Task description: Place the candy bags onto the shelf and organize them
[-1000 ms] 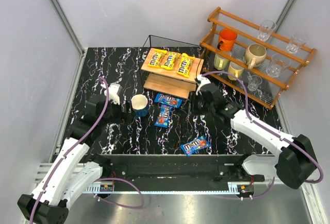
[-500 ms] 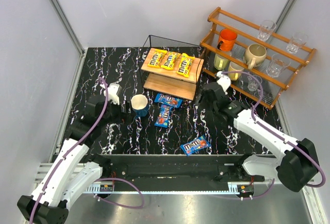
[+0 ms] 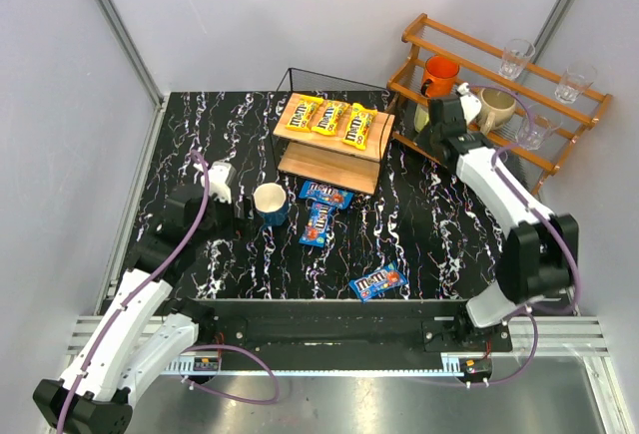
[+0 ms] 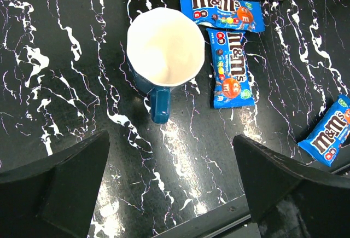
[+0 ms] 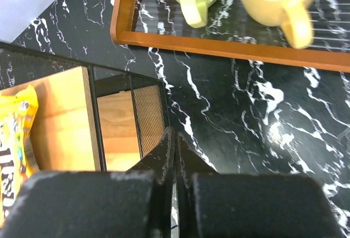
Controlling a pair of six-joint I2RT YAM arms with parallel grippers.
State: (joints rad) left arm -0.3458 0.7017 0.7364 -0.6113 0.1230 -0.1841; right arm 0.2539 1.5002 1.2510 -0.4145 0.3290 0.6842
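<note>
Yellow M&M's packets: three of them [image 3: 330,117] lie side by side on the top board of the shelf [image 3: 329,167]; this tier looks finished.
Blue M&M's packets: all three are on the table [image 3: 200,135]. One [image 3: 324,194] lies just in front of the shelf's lower board, a second [image 3: 318,224] lies at a right angle to it and seems to touch it, and the third [image 3: 378,281] is well apart, near the front edge.
Right gripper: the right gripper [image 3: 442,123] has its fingers pressed together with nothing between them. It hangs beside the slatted wooden rack [image 3: 499,160], between the rack and the right end of the shelf, far from any blue packet.
Left gripper: the left gripper [image 4: 170,139] has its fingers wide apart and holds nothing. It hovers over the table just beside the blue mug [image 4: 164,57].
Step in hand: in my judgement, one blue packet should be fetched for the empty lower board.
How to do it well: spread the fingers before descending. A flat glossy packet gives little to hold, so I would pinch it across the short width, near one end.
Order: I would take the two packets near the shelf first, the upper one before the one touching it.
Placing: the lower tier is low under the top board, so the packet should go in almost flat from the front.
Risk: the wire frame and the mug are close, and a wide swing may hit them.
</note>
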